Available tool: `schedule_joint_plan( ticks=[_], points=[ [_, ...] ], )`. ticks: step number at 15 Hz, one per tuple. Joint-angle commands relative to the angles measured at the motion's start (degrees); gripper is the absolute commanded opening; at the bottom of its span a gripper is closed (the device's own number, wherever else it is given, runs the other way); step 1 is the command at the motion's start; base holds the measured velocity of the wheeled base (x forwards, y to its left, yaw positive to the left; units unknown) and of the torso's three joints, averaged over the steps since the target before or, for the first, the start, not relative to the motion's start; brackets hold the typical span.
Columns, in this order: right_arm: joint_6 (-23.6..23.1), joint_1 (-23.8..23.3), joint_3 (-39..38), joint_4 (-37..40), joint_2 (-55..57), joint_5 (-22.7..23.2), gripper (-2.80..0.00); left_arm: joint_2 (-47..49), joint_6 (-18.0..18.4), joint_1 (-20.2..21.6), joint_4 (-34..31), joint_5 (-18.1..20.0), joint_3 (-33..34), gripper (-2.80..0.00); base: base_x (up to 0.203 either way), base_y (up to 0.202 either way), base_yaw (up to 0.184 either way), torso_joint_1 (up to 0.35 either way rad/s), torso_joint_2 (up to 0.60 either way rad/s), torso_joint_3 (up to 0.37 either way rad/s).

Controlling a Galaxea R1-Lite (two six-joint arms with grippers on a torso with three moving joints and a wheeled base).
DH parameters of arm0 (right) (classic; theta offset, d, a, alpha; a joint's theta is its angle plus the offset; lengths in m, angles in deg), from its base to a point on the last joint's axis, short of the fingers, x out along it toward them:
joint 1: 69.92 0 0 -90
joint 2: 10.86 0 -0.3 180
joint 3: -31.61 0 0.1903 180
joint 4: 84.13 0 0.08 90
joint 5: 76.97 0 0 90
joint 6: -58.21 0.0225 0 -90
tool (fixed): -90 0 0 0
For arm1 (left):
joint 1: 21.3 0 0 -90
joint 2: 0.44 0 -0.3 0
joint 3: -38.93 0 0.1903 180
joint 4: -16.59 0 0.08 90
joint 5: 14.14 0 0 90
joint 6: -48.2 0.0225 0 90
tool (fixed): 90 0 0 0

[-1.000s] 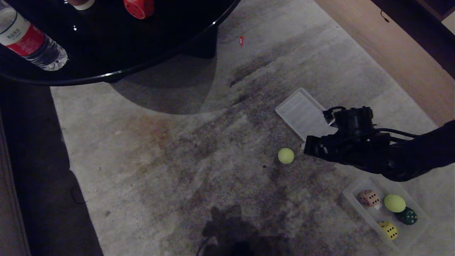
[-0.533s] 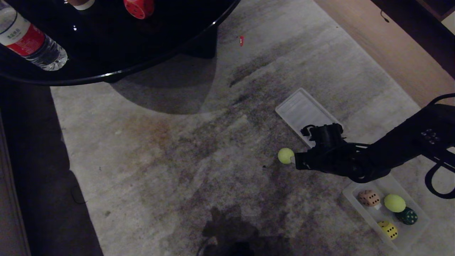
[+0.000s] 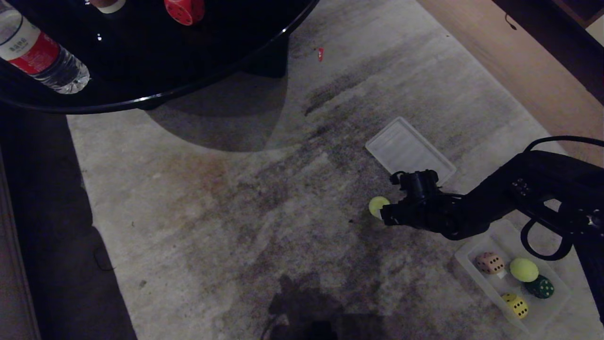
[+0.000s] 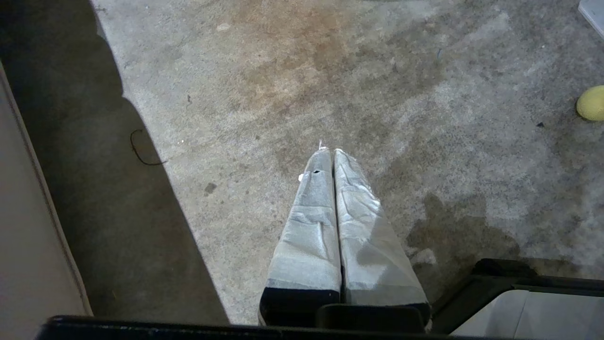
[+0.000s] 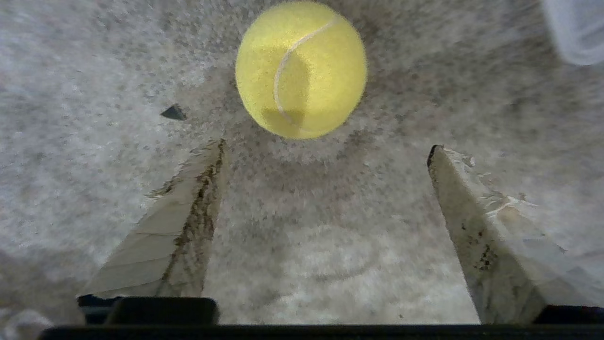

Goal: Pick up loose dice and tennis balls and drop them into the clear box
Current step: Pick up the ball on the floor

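A loose tennis ball (image 3: pixel 377 206) lies on the grey carpet. My right gripper (image 3: pixel 384 215) sits low just to its right, partly covering it. In the right wrist view the gripper (image 5: pixel 326 146) is open and empty, and the ball (image 5: pixel 301 70) rests just beyond the fingertips. The clear box (image 3: pixel 477 279) at the lower right holds a beige-pink die (image 3: pixel 489 262), a second tennis ball (image 3: pixel 524 269), a dark green die (image 3: pixel 541 286) and a yellow die (image 3: pixel 515 305). A red die (image 3: pixel 184 10) sits on the black table. My left gripper (image 4: pixel 329 151) hangs shut over bare carpet.
The flat ribbed lid (image 3: pixel 409 151) lies on the carpet just behind my right arm. The round black table (image 3: pixel 141 71) at the upper left carries a water bottle (image 3: pixel 40 54). A wooden strip (image 3: pixel 519 61) borders the carpet at the upper right, and dark furniture runs along the left.
My right arm has stretched left and sunk toward the loose tennis ball, and its jaws have spread from nearly shut to wide. The ball and the box contents have stayed put.
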Motion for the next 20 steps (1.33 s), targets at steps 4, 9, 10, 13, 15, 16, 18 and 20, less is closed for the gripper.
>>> schedule_joint_plan(
  ticks=[4, 9, 10, 13, 15, 16, 18, 20],
  points=[
    [0.07, 0.07, 6.62, -0.35, 6.05, -0.19, 0.00, 0.08, 0.02, 0.00, 0.00, -0.03, 0.09, -2.80, 0.000, 0.000, 0.000, 0.000, 0.00, 0.000],
    [-0.03, 0.10, 11.89, -0.29, 10.35, -0.42, 0.00, 0.08, 0.01, 0.00, 0.00, -0.03, 0.09, -2.80, 0.000, 0.000, 0.000, 0.000, 0.00, 0.000],
    [-0.03, 0.08, 13.54, -0.27, 11.34, -1.59, 0.00, 0.08, 0.02, 0.00, 0.00, -0.03, 0.09, -2.80, 0.000, 0.000, 0.000, 0.000, 0.00, 0.000],
    [-0.02, 0.06, 17.01, -0.26, 13.66, -3.87, -2.80, 0.08, 0.01, 0.00, 0.00, -0.03, 0.09, -2.80, 0.000, 0.000, 0.000, 0.000, 0.00, 0.000],
    [-0.02, 0.00, 17.38, -0.26, 13.75, -4.06, -2.80, 0.08, 0.02, 0.00, 0.00, -0.03, 0.09, -2.80, 0.000, 0.000, 0.000, 0.000, 0.00, 0.000],
    [-0.02, -0.03, 17.38, -0.26, 13.75, -4.15, -2.80, 0.08, -0.06, 0.00, 0.00, -0.03, 0.09, -2.80, 0.000, 0.000, 0.000, 0.000, 0.00, 0.000],
    [-0.02, 0.13, 16.94, -0.17, 13.14, -4.66, -2.80, 0.08, -0.06, 0.00, 0.00, -0.03, 0.09, -2.80, 0.000, 0.000, 0.000, 0.000, 0.00, 0.000],
    [0.12, 0.20, 13.92, -0.22, 9.63, -5.84, -2.80, 0.08, -0.07, 0.00, 0.00, -0.03, 0.09, -2.80, 0.000, 0.000, 0.000, 0.000, 0.00, 0.000]
  ],
)
